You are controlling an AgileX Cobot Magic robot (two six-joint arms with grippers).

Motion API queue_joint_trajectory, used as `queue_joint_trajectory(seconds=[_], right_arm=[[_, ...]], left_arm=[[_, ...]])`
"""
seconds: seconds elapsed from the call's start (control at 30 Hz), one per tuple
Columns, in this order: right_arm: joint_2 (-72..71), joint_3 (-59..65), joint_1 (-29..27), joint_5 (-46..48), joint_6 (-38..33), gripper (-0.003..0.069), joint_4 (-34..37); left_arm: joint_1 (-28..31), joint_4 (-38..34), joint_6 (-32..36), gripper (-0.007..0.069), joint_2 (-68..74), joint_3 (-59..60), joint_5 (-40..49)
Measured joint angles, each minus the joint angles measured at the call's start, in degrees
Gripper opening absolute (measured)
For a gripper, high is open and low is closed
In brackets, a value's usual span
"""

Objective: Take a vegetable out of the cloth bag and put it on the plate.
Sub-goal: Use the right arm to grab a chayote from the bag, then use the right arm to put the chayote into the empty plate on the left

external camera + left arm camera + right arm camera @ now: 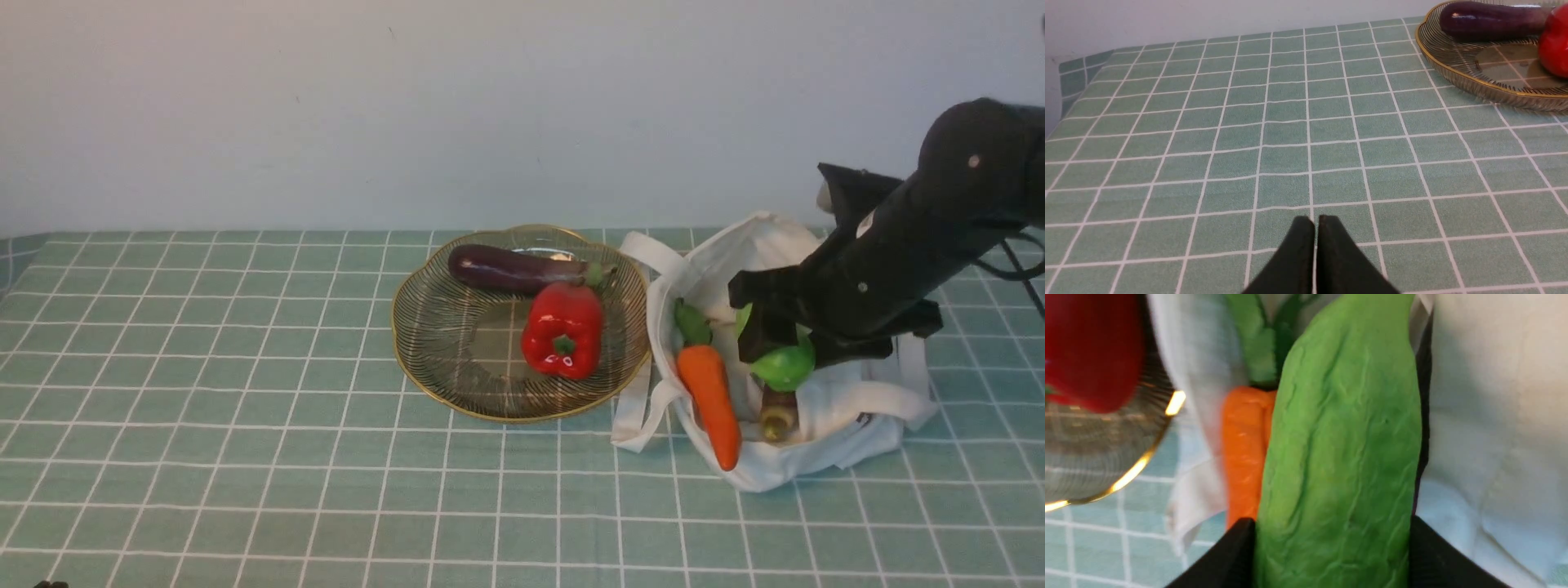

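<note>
At the right of the front view, the right fingers (755,333) reach into the mouth of the cloth bag (849,408) and pinch the vegetable (785,366), a glossy light-green gourd, across its width. The right wrist view shows one black finger against each flank. The vegetable thus lies inside the bag's opening, just beside the carrot (710,392) on its left and above a dark root (777,412) at the bag's lower lip; whether it hangs clear of them cannot be told. The plate (397,327) stands at frame centre on the counter (245,408), just beside the bag. It carries an eggplant (514,269) at the back and a red pepper (563,331) at the right, with its left and front bare. The left fingers (1298,253), at the bottom centre of the left wrist view, are pressed together on nothing, well apart from the bag. By judgement the grasp is made, while extraction and transfer are not yet done. The likely faults are as follows: the glossy skin may slip in the pinch; the soft fabric or a strap may snag and be dragged along; the touching carrot may be tipped out; and a release onto the pepper may send the gourd rolling over the shallow rim.
</note>
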Motion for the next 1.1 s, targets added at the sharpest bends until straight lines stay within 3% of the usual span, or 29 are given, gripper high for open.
queue_joint_trajectory(seconds=[0.13,0.4,0.6,0.9,0.97,1.1], right_arm=[[-4.59,0.0,0.0,1.66,-0.28,0.0392,0.45],[-10.48,-0.02,4.02,-0.63,-7.35,0.0392,12.03],[-3.78,-1.67,14.06,-12.4,-9.86,0.0392,14.85],[12.18,-11.48,15.97,-20.9,-10.07,0.0393,14.42],[14.55,-13.18,15.97,-21.46,-10.07,0.041,14.42],[17.39,-15.05,15.97,-22.82,-10.07,0.052,14.42]], left_arm=[[0.0,0.0,0.0,-0.0005,0.0,0.0,0.0],[0.0,0.0,0.0,-0.0005,0.0,0.0,0.0],[0.0,0.0,0.0,-0.0005,0.0,0.0,0.0],[0.0,0.0,0.0,-0.0005,0.0,0.0,0.0],[0.0,0.0,0.0,-0.0005,0.0,0.0,0.0],[0.0,0.0,0.0,-0.0005,0.0,0.0,0.0]])
